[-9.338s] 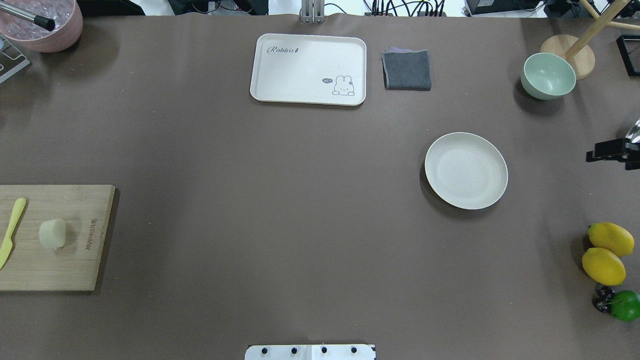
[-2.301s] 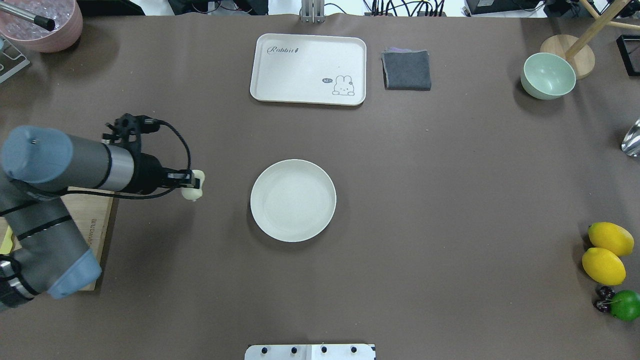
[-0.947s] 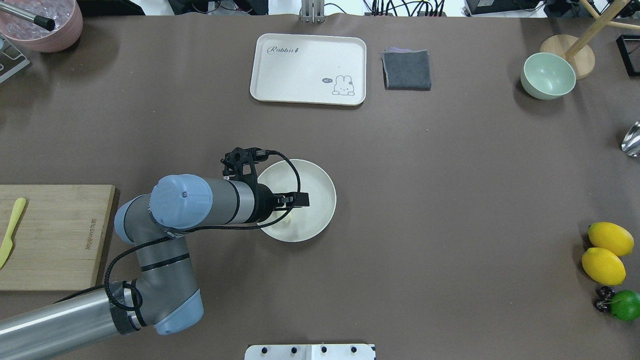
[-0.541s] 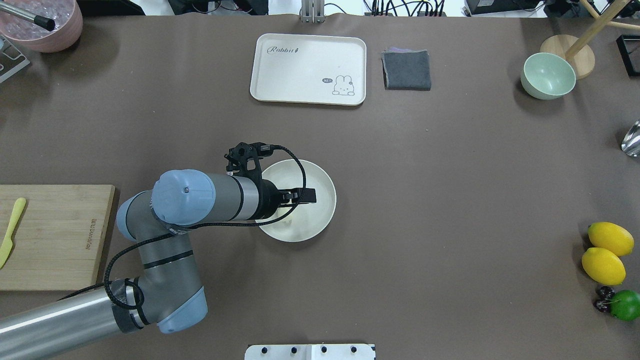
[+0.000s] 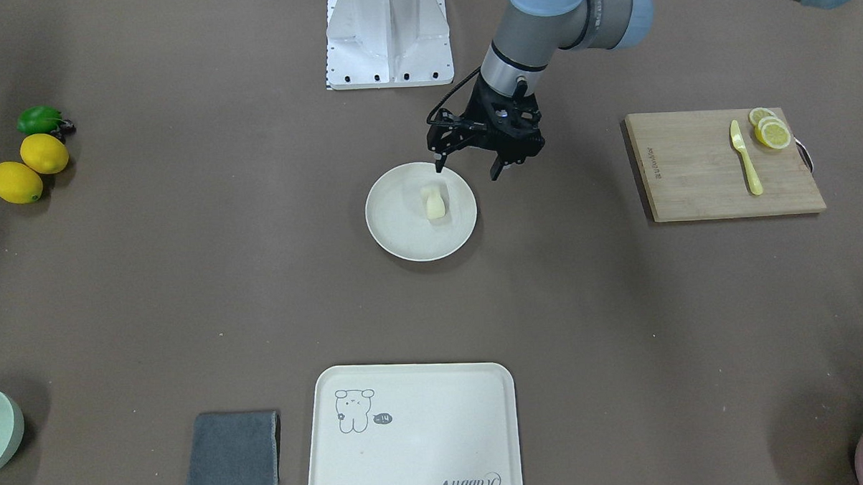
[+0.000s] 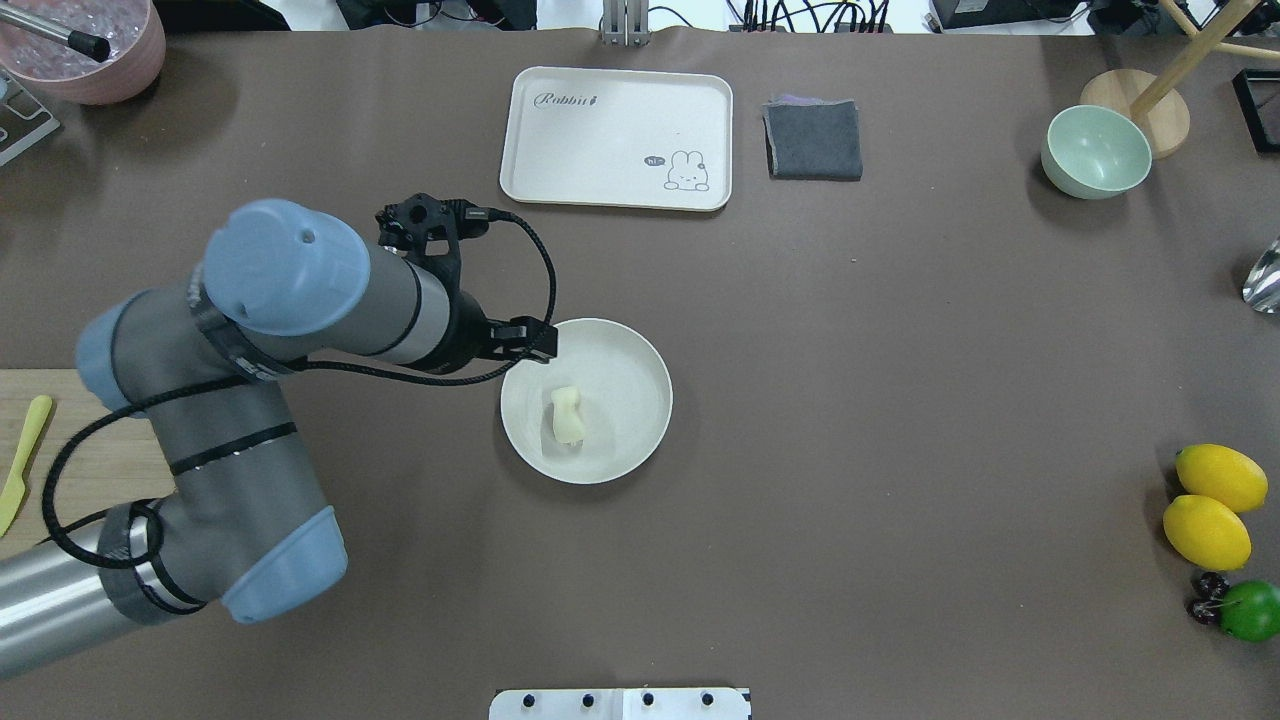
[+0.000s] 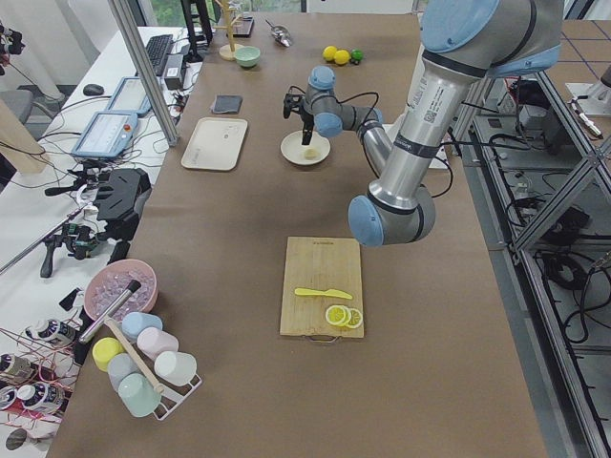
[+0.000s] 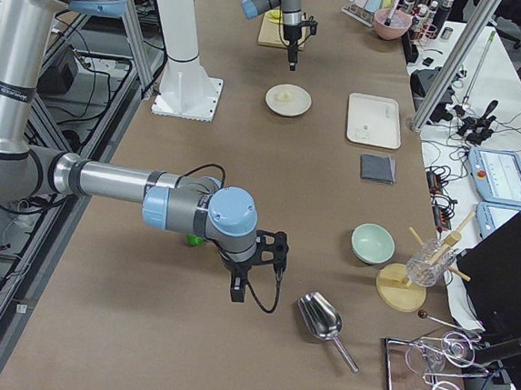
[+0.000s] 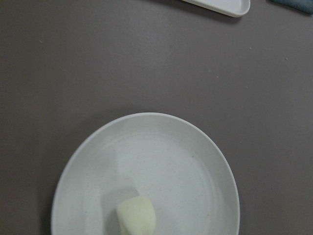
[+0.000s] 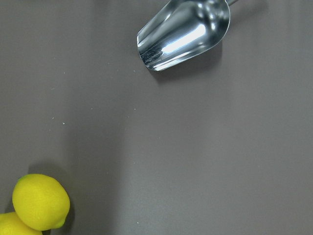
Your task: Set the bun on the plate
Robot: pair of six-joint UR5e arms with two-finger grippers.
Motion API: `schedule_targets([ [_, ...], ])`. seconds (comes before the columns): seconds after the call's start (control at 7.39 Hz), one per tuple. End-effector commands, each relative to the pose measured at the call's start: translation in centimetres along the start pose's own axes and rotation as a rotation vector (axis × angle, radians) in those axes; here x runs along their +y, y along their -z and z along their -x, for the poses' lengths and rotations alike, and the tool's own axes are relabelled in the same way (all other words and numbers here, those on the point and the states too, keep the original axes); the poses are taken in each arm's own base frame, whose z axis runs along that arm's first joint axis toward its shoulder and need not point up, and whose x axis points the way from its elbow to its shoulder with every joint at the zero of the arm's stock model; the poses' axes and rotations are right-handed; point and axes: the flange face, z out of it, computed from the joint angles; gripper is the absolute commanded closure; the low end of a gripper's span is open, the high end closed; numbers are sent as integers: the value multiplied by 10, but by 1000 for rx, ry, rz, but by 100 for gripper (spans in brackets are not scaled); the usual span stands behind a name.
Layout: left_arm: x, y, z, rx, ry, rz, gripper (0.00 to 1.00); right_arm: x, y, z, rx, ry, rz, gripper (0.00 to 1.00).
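Observation:
The bun (image 6: 565, 415), a small pale lump, lies on its side inside the round cream plate (image 6: 625, 385) at the table's middle, touched by nothing. The front-facing view shows the bun (image 5: 434, 201) on the plate (image 5: 402, 233) as well. My left gripper (image 5: 468, 171) hangs open and empty above the plate's left rim, apart from the bun. From overhead the left gripper (image 6: 530, 343) is at the plate's left edge. The left wrist view looks down on the bun (image 9: 137, 215) and the plate (image 9: 190, 161). My right gripper (image 8: 251, 276) shows only in the exterior right view, open and empty.
A wooden cutting board (image 5: 716, 164) with a yellow knife (image 5: 746, 160) and lemon slices (image 5: 771, 130) lies on my left. At the far side are a cream tray (image 6: 615, 135), a grey cloth (image 6: 813, 138) and a green bowl (image 6: 1095, 150). Lemons (image 6: 1210, 505) and a metal scoop (image 10: 183, 34) are on the right.
The left gripper, which carried the bun from the board to over the plate, has let it go and drawn back up and to the left. The bun now lies uncovered on the plate.

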Motion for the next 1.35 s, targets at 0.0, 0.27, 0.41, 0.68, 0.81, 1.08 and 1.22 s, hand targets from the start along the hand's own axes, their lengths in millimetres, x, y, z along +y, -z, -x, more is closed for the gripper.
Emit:
schedule_targets([
  [0.0,-48,75,72,-239,-161,30,3,4,-5,-5,8,-10,12,0],
  [0.27,-99,137,190,-300,-268,111,3,6,-10,-10,1,-21,22,0],
  [0.41,-122,165,264,-263,-307,159,3,6,-11,-11,3,-22,23,0],
  [0.68,-133,197,407,-234,-384,222,3,6,-11,-11,3,-22,23,0],
  [0.81,-135,216,467,-250,-383,225,3,6,-11,-10,0,-22,23,0],
  [1.08,-101,227,548,-257,-324,261,3,7,-11,-11,3,-23,24,0],
  [1.22,-73,219,583,-253,-290,306,3,7,-14,-13,2,-28,28,0],
])
